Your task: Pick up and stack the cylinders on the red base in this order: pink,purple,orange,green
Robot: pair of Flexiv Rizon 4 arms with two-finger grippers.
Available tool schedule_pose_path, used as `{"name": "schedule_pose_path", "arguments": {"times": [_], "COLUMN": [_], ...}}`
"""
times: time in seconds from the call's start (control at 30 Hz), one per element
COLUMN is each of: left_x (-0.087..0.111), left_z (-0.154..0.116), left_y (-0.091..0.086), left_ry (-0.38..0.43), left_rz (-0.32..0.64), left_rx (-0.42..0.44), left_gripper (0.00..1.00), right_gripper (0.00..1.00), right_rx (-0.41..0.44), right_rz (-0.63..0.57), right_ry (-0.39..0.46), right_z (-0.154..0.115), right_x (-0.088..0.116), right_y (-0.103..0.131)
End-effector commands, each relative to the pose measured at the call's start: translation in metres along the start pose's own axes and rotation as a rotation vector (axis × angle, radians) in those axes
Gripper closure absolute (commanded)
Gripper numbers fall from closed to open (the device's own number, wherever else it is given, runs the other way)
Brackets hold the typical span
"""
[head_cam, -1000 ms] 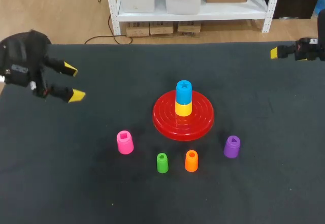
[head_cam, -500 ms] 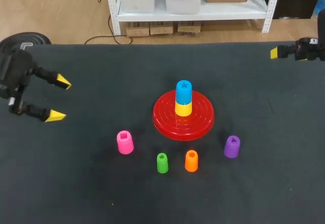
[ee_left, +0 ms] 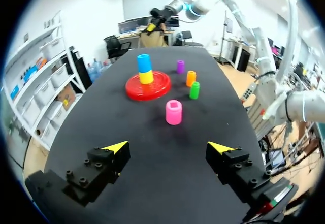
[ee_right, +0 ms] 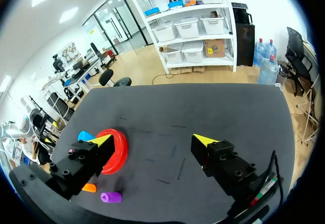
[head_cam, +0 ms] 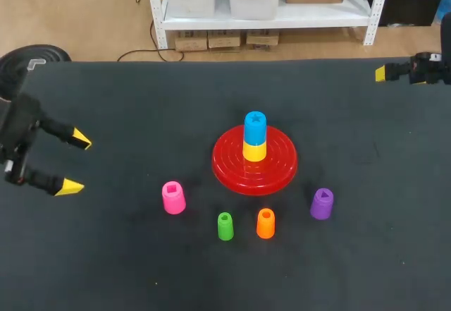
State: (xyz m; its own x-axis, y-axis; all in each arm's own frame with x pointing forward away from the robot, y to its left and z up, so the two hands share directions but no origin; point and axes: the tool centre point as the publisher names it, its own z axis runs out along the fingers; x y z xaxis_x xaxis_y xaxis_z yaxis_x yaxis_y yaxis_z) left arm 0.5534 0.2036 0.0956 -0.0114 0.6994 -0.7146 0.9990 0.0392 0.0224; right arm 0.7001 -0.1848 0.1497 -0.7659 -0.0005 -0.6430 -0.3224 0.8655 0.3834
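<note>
The red base [head_cam: 227, 164] lies mid-table with a yellow cylinder [head_cam: 254, 151] and a blue cylinder [head_cam: 255, 127] stacked on it. In front of it stand the pink cylinder [head_cam: 173, 197], green cylinder [head_cam: 225, 226], orange cylinder [head_cam: 266, 223] and purple cylinder [head_cam: 321, 204]. My left gripper [head_cam: 76, 163] hangs open at the table's left, well apart from the pink cylinder [ee_left: 173, 112], which lies ahead of its empty fingers [ee_left: 168, 147]. My right gripper [head_cam: 382, 73] is at the far right edge, open and empty [ee_right: 152, 140], with the base [ee_right: 121, 150] and the purple cylinder [ee_right: 110, 197] off to its left.
The black table mat [head_cam: 141, 269] carries only the base and the loose cylinders. The green [ee_left: 194, 90], orange [ee_left: 191, 77] and purple [ee_left: 180, 66] cylinders stand in a loose row beyond the pink one, beside the base [ee_left: 133, 90].
My left gripper has drawn back to the left and toward the table's front, away from the base, staying open. The right arm and the cylinders have not moved.
</note>
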Motion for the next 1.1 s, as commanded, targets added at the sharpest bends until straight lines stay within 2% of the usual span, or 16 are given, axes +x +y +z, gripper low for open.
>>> {"name": "schedule_pose_path", "arguments": {"times": [0.03,0.4,0.47,0.87,0.97,1.1], "left_x": [0.002,0.002,0.000,-0.003,-0.003,-0.003], "left_z": [0.003,0.007,0.008,0.009,0.009,0.009], "left_y": [0.010,0.015,0.013,0.012,0.012,0.012], "left_ry": [0.035,0.031,0.028,0.025,0.025,0.025], "left_rz": [-0.004,-0.035,-0.002,-0.006,-0.006,-0.006], "left_rx": [0.037,0.020,0.032,0.029,0.029,0.029], "left_gripper": [0.00,0.00,0.00,0.00,0.00,0.00], "right_gripper": [0.00,0.00,0.00,0.00,0.00,0.00], "right_rx": [0.001,0.001,0.001,-0.003,0.037,-0.021], "right_rz": [0.000,0.000,0.000,-0.019,-0.095,-0.225], "right_ry": [0.000,0.000,0.000,-0.008,-0.004,0.063], "right_z": [0.000,0.000,0.000,-0.004,-0.013,-0.012], "right_x": [0.000,0.000,0.000,-0.003,-0.012,-0.018], "right_y": [0.000,0.000,0.000,0.000,0.015,0.056]}}
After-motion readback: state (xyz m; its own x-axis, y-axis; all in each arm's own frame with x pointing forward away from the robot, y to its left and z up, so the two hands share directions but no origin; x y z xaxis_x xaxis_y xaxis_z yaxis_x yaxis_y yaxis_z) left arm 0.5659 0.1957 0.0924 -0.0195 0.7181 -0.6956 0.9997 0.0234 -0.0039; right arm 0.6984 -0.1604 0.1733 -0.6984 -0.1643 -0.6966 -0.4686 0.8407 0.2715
